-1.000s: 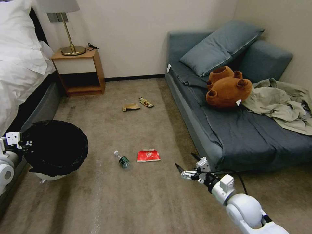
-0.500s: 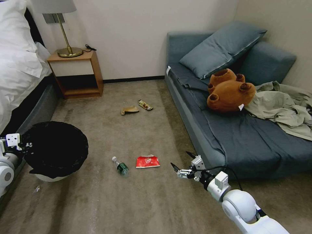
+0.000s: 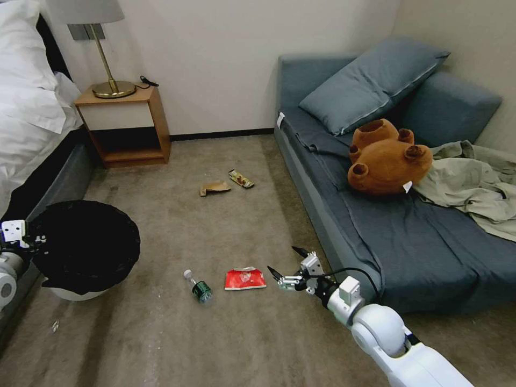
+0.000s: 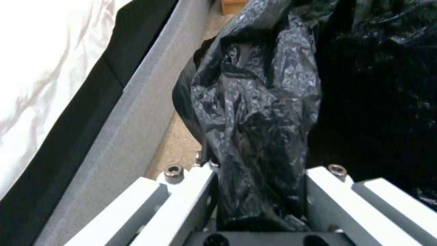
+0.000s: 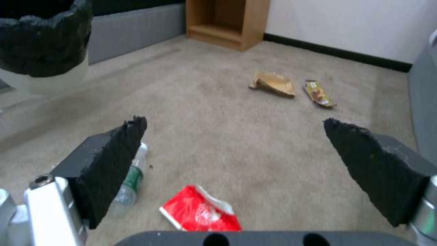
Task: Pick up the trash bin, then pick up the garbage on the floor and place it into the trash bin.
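The right gripper (image 3: 285, 265) has crept closer to the red packet (image 3: 245, 279), jaws spread wide just beside it now, with the bottle (image 3: 197, 286) a bit past that. The left gripper (image 3: 32, 239) is still clamped on the bin (image 3: 83, 252) by its bag rim. The paper scrap (image 3: 215, 187) and wrapper (image 3: 241, 178) lie farther off on tan carpet, between the bed (image 3: 32, 118) and the sofa (image 3: 398, 231).

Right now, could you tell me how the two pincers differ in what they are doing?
The left pincer is shut on the trash bin liner at its rim; the right pincer is open and empty. The left sits beside the bed; the right hovers beside the red snack packet. Both hang well above the carpet.
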